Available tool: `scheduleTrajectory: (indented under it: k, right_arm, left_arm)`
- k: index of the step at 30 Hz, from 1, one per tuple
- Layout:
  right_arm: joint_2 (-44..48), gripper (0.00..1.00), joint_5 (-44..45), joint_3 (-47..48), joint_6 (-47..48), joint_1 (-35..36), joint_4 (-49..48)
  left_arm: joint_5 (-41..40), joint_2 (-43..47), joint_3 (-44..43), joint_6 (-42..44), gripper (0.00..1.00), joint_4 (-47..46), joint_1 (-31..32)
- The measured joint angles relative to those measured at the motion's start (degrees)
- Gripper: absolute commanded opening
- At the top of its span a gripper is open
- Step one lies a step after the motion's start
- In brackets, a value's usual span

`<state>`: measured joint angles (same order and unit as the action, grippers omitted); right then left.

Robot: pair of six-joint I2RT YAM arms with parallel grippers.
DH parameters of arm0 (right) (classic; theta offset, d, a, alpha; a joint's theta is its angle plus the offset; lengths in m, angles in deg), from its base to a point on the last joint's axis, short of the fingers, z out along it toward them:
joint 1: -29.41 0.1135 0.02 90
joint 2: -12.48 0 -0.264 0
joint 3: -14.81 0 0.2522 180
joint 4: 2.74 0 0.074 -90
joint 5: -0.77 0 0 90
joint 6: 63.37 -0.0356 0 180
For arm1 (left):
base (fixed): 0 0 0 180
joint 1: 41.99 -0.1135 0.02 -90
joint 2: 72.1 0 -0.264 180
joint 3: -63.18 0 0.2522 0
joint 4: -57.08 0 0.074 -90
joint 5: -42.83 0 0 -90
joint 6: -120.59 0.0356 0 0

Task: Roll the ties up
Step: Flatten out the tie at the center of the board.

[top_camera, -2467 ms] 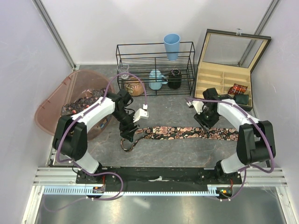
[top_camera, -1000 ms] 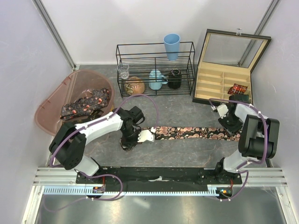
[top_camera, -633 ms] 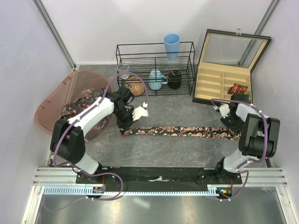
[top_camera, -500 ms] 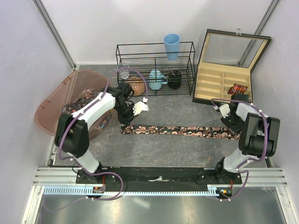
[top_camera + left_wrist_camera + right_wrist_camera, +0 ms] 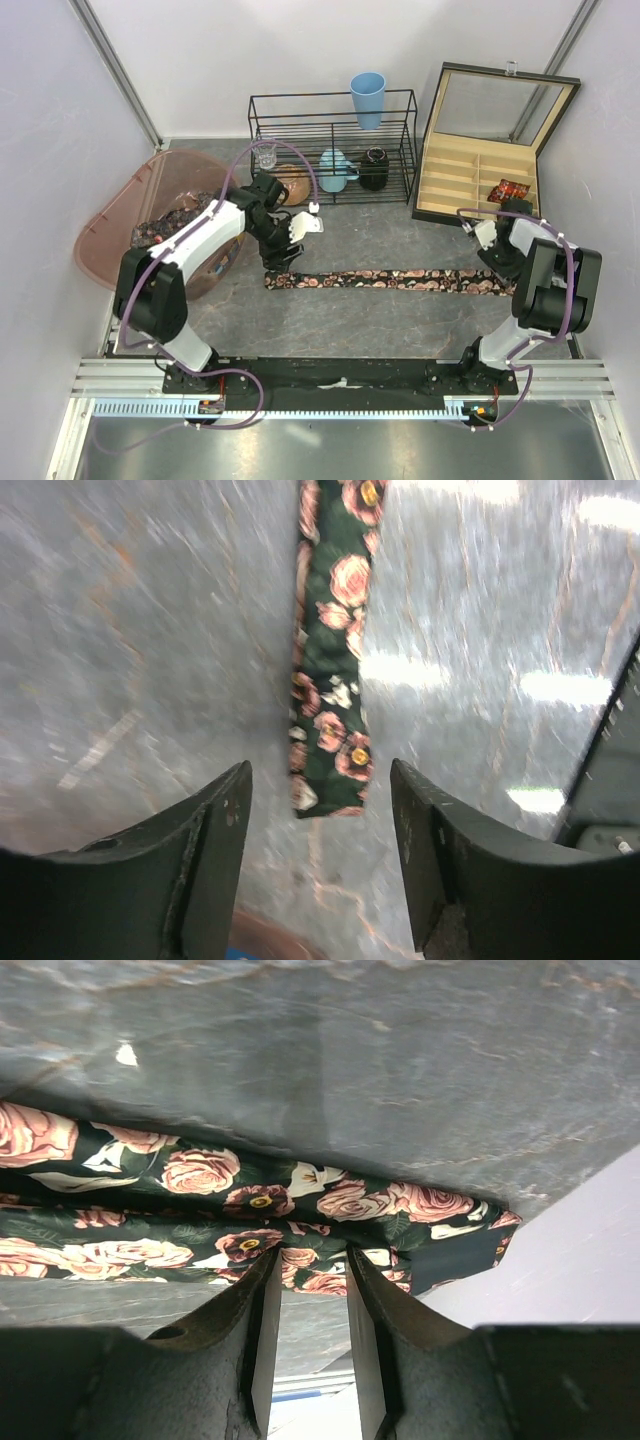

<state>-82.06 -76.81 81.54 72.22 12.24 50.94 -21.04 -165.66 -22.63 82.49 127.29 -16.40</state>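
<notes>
Tie (image 5: 380, 281) flat, left end blurred; left pincer (image 5: 320, 780) apart above; right pincer (image 5: 312, 1265) seemingly clamped on wide end

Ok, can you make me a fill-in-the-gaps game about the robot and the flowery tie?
1. The cup on top of the wire rack is coloured ____.
2. The left gripper above the tie has its jaws ____.
3. The wooden box stands to the ____ of the wire rack.
4. More ties lie in the pink ____.
Missing words: blue, open, right, tub.
</notes>
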Motion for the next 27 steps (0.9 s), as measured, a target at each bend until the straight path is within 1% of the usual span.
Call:
scheduleTrajectory:
  k: [1, 3, 6, 7, 8, 9, 10, 12, 15, 18, 21, 24, 27]
  right_arm:
    - [0.0, 0.39, 0.1, 0.0, 0.4, -0.3, -0.3]
    - [0.0, 0.39, 0.0, 0.2, 1.1, -1.2, -0.6]
    - [0.0, 0.43, -1.7, 1.6, 1.7, -2.6, 0.1]
    - [0.0, 0.47, -2.8, 2.8, 1.7, -2.7, 0.8]
    - [0.0, 0.49, -3.5, 3.6, 1.6, -2.9, 1.2]
    - [0.1, 0.52, -5.0, 5.1, 1.6, -3.0, 1.9]
    - [0.5, 0.59, -7.3, 7.3, 1.3, -3.0, 2.9]
    - [1.8, 0.66, -11.6, 10.4, 1.0, -3.0, 4.1]
    - [5.9, 0.82, -19.9, 13.0, 1.4, -2.4, 4.9]
    - [11.0, 0.86, -27.3, 13.0, 3.9, -0.4, 6.1]
    - [14.0, 0.87, -32.5, 11.8, 7.8, 4.8, 6.5]
    - [15.1, 0.87, -35.3, 7.9, 12.0, 11.5, 6.6]
    - [14.9, 0.87, -36.1, 2.9, 15.0, 18.3, 6.8]
  left_arm:
    - [0.2, 1.0, 0.4, 0.0, 0.66, -1.2, 0.3]
    - [1.1, 4.0, 2.0, -0.9, 0.71, -4.9, 0.9]
    - [1.5, 9.7, 3.5, -3.2, 0.72, -11.2, 1.5]
    - [1.5, 11.0, 3.5, -3.9, 0.73, -12.7, 1.6]
    - [1.5, 12.4, 3.5, -4.8, 0.81, -14.7, 1.6]
    - [1.6, 13.7, 3.5, -5.7, 0.84, -16.7, 1.6]
    - [2.0, 14.8, 3.5, -6.4, 0.99, -18.5, 1.5]
    - [4.2, 15.7, 3.5, -7.3, 1.0, -20.9, 1.5]
    - [7.6, 14.7, 3.8, -10.7, 1.0, -23.3, 2.0]
    - [9.6, 9.9, 1.8, -12.0, 1.0, -21.3, 2.3]
    - [10.0, 6.5, 2.3, -12.3, 1.0, -21.7, 2.0]
    - [10.4, 9.4, 8.2, -10.4, 1.0, -23.6, 1.5]
    - [11.1, 12.7, 12.4, -6.3, 0.98, -21.9, 1.5]
